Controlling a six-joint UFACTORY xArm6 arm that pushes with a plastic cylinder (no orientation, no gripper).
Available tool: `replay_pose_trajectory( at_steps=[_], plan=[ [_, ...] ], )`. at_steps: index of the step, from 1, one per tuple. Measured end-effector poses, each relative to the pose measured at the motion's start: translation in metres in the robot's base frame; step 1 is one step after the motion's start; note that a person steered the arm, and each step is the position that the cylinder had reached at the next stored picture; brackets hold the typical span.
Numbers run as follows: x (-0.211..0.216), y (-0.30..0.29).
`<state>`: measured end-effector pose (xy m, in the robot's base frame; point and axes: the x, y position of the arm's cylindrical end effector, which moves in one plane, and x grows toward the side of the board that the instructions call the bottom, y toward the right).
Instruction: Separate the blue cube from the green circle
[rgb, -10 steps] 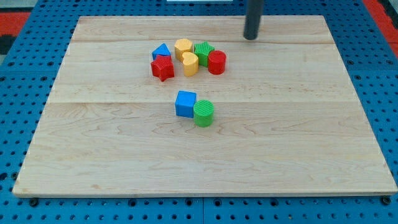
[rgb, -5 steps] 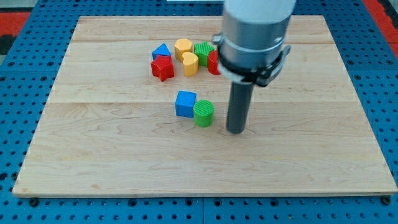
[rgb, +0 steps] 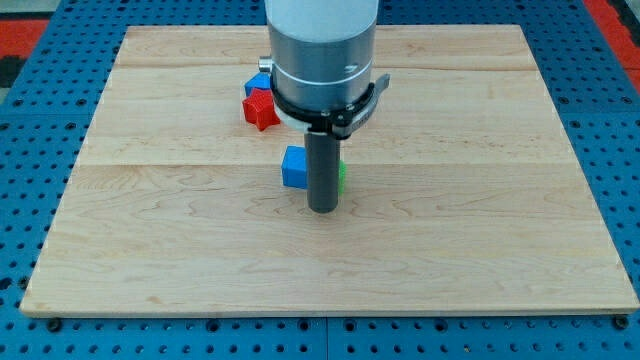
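Observation:
The blue cube (rgb: 294, 167) sits near the middle of the wooden board (rgb: 480, 220). The green circle (rgb: 342, 177) is right beside it on the view's right, and only a sliver of it shows behind the rod. My tip (rgb: 321, 209) rests on the board just below the green circle and at the blue cube's lower right. The rod stands in front of the green circle and hides most of it. I cannot tell whether the tip touches either block.
A red star (rgb: 259, 110) and a blue block (rgb: 259, 82) show at the upper left of the arm's body. The arm's grey body hides whatever lies behind it. A blue pegboard (rgb: 30, 150) surrounds the board.
The arm came down from the board's top edge to the right of the green circle, then slid left. The tip now stands in front of the green circle. The blocks have not visibly moved.

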<state>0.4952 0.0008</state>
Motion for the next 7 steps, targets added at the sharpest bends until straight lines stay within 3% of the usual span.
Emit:
replay_pose_trajectory(
  at_steps=[3,7],
  plan=[
    [-0.016,0.034],
    [-0.029,0.003]
  ],
)
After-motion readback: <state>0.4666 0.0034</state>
